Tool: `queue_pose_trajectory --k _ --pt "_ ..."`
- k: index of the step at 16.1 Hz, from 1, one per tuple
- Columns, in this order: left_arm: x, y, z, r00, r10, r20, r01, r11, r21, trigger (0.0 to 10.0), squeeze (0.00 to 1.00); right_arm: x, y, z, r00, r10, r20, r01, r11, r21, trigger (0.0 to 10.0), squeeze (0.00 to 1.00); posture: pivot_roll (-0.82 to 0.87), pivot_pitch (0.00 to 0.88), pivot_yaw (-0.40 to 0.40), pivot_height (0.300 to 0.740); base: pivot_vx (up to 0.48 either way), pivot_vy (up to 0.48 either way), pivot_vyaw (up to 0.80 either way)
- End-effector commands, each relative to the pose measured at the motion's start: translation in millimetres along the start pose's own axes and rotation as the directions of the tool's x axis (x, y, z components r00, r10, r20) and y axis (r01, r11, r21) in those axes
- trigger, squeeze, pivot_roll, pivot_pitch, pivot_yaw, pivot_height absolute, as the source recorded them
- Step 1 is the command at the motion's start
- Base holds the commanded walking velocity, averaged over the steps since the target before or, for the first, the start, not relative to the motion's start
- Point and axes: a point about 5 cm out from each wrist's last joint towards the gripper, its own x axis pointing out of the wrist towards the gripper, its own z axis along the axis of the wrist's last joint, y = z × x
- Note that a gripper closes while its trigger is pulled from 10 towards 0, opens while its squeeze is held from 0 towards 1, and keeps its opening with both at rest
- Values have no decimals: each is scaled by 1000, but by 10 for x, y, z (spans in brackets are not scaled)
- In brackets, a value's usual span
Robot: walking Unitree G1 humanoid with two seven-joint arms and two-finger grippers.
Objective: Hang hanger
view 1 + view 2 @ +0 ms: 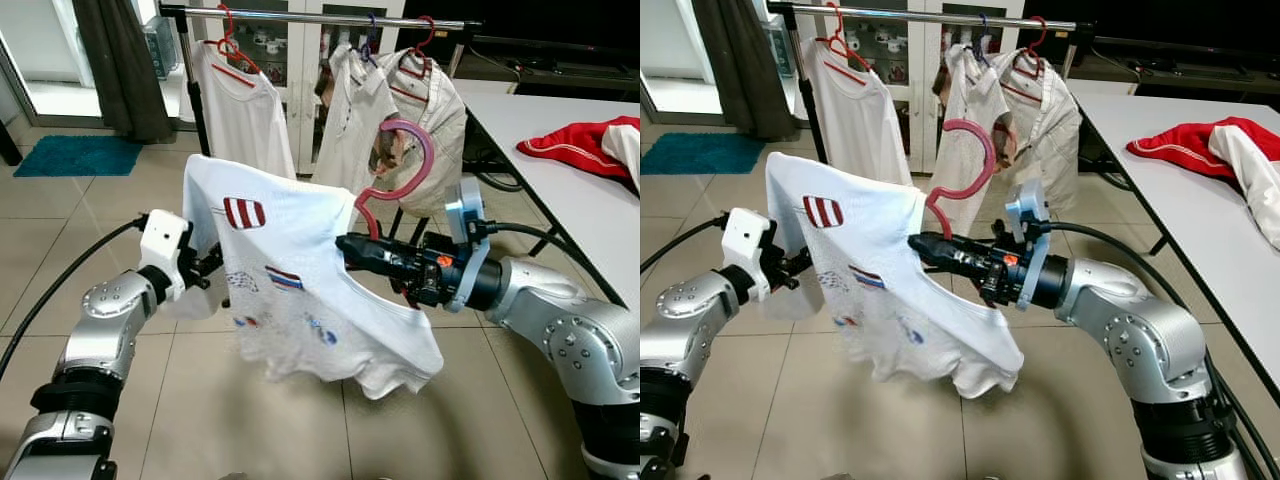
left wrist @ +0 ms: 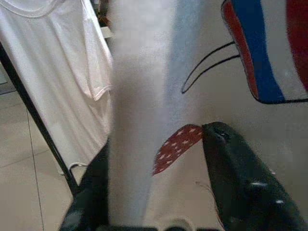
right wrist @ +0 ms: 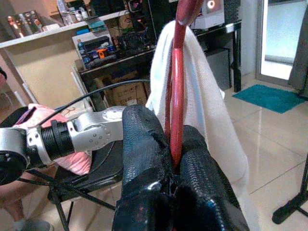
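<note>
Right wrist view: right hand (image 3: 174, 163) clamped on hanger (image 1: 400, 170) below rail (image 1: 320, 17); left hand (image 2: 159, 192) open at shirt (image 1: 300, 290).

Right gripper (image 1: 350, 245) jaws clamped, arm reaching toward 9 o'clock; left gripper (image 1: 212, 262) jaws open, arm pointing 2 o'clock.

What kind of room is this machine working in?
Probably a lived-in home room used for laundry: a clothes rail hung with shirts, a tiled floor, and a white table with a red-and-white garment on it.
</note>
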Motion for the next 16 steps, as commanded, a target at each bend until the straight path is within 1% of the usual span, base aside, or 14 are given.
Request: queue_pose_trajectory --k 1,5,7,8,11,14,16 --pt "-3 -16 -7 1000 -10 -2 10 1000 12 0 0 -6 46 72 1000 16 24 -15 1000 -21 10000 0 -122 0 -42 719 0 0 0" --pt "-49 11 -57 1000 12 -11 -12 1000 13 0 0 12 39 55 1000 10 25 -9 1000 -16 10000 0 -119 0 -45 719 0 0 0" --pt "-119 80 -100 996 87 -13 -87 996 9 0 0 21 49 46 999 3 33 -3 1000 -11 10000 0 -116 0 -46 719 0 0 0" --pt "-153 93 -134 994 107 -14 -107 994 -7 0 0 21 56 39 999 1 34 -1 1000 -10 10000 0 -119 0 -43 719 0 0 0" --pt "-209 81 -210 991 132 -17 -132 990 -47 0 0 23 51 34 999 -17 44 17 1000 -12 10000 0 -122 0 -38 719 0 0 0" --pt "-230 57 -274 988 150 -27 -151 987 -58 0 0 30 54 38 998 -26 58 27 1000 -13 10000 0 -124 0 -35 719 0 0 0" --pt "-245 46 -291 986 167 -15 -168 982 -84 0 0 37 60 31 997 -38 65 39 999 -13 10000 0 -126 0 -35 719 0 0 0"
